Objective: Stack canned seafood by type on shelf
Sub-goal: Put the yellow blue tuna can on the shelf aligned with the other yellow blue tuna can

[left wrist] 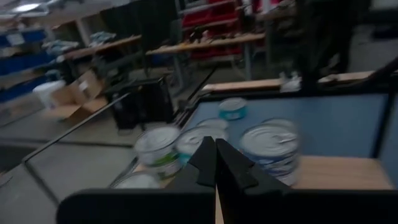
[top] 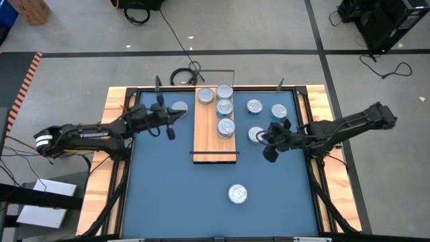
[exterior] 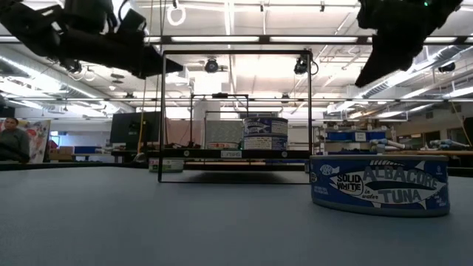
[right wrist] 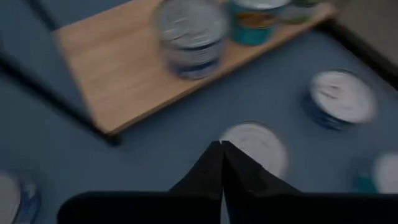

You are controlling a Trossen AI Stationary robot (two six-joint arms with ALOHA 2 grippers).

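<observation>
The shelf, a light-wood board with a thin black frame, lies at the table's far middle. Several tins of canned seafood stand on its far half, two of them stacked. More tins stand on the blue table to its right and left, and one near the front. My left gripper hovers shut, left of the shelf and beside the left tin. My right gripper is also shut. It slants down above a silver-topped tin right of the shelf and touches nothing.
The shelf's black frame rises above the board. A black rail and wooden border run round the table. The near half of the blue surface holds only the albacore tuna tin. A person sits far off in the room.
</observation>
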